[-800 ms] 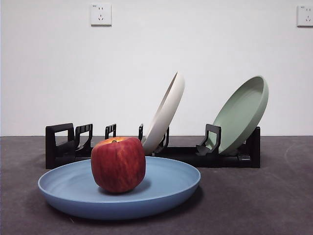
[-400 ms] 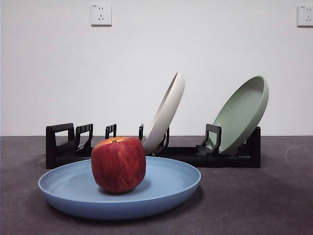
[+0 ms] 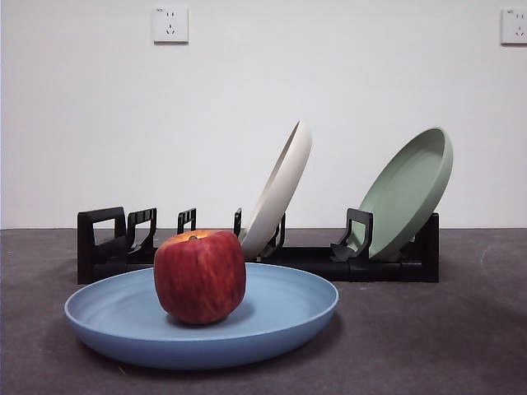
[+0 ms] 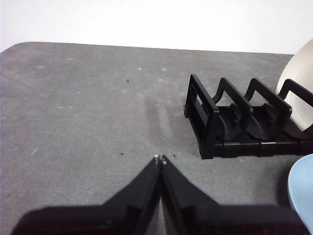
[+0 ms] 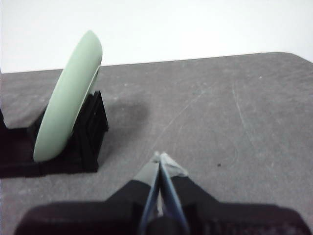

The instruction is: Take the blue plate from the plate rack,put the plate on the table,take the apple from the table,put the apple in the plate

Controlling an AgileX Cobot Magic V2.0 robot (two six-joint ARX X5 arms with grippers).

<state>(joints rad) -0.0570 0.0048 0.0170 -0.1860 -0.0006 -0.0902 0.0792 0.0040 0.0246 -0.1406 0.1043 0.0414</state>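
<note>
1. Nearest to us in the front view, the blue plate (image 3: 272,317) lies flat on the dark grey bench (image 3: 428,337), and a sliver of its rim also shows in the left wrist view.
2. We see the apple (image 3: 199,276) sitting upright inside the blue plate, left of its centre, its yellow-orange stem patch on top.
3. Behind the plate, the plate rack (image 3: 107,243) runs across the bench, its black prongs standing upright and its blocky end handle at the left.
4. In the rack we find a cream-white plate (image 3: 278,191) leaning in a middle slot and a pale green plate (image 3: 408,193) leaning at the right end, both tilted the same way.
5. Beyond the rack, a white wall carries a power socket (image 3: 170,24) high up, with a second one at the far right edge.
6. Neither arm appears in the front view. The left claw (image 4: 160,159) hangs over bare bench near the rack's handle end, its jaws pressed together and holding nothing.
7. The right claw (image 5: 161,157) hangs over bare bench near the pale green plate's end of the rack, jaws likewise closed and empty.
</note>
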